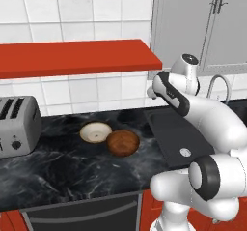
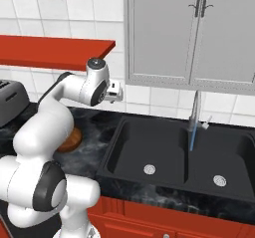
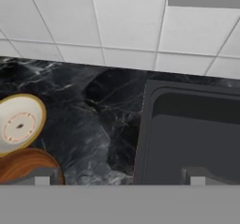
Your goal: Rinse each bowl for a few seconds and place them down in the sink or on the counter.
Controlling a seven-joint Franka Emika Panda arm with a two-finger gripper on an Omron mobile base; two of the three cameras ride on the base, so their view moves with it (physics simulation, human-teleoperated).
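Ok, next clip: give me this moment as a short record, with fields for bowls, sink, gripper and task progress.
white bowl: on the counter, left of the sink, upright
brown bowl: on the counter, right beside the white one, nearer the sink
sink: both basins hold no bowl
faucet: over the divider between the basins
gripper: open, holding nothing, above the counter edge of the sink
toaster: far left of the counter
progress: neither bowl picked up yet

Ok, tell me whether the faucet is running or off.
Running, it seems: a thin blue stream drops from the faucet toward the sink in the right base view. Both bowls sit on the counter, not yet rinsed.
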